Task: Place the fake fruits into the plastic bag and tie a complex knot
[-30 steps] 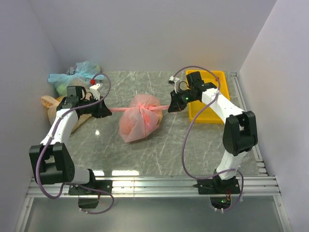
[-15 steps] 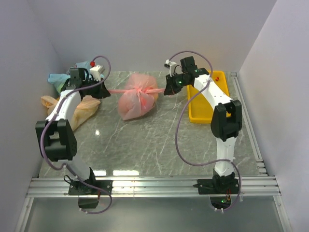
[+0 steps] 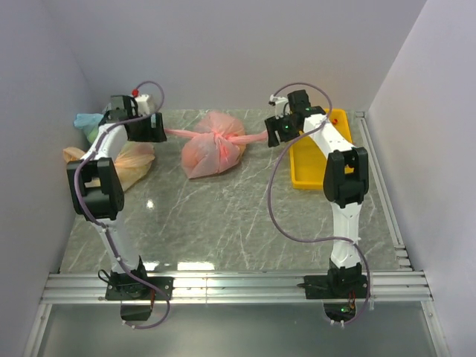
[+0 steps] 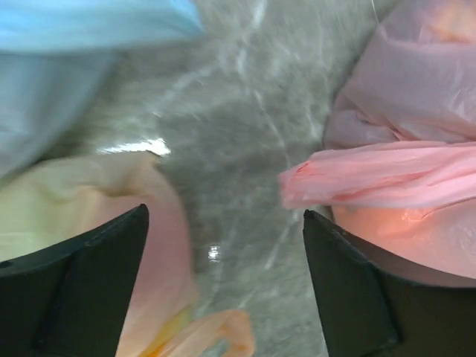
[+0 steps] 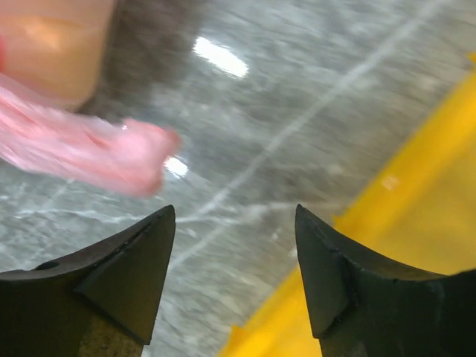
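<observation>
Salmon-pink crinkly plastic bag [image 3: 212, 155] sits knotted at the back middle of the grey marble tabletop [image 3: 223, 216], a twisted tail sticking out each side. Left gripper [image 4: 223, 216] is spread wide, with the pink tail end loose just beyond its fingertips, not pinched. Same deal for the right gripper [image 5: 234, 212], spread apart beside the yellow plastic tray [image 3: 306, 172].

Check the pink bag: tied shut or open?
Tied shut: the plastic bag is cinched at a knot, its two handle tails stretching out sideways.
</observation>
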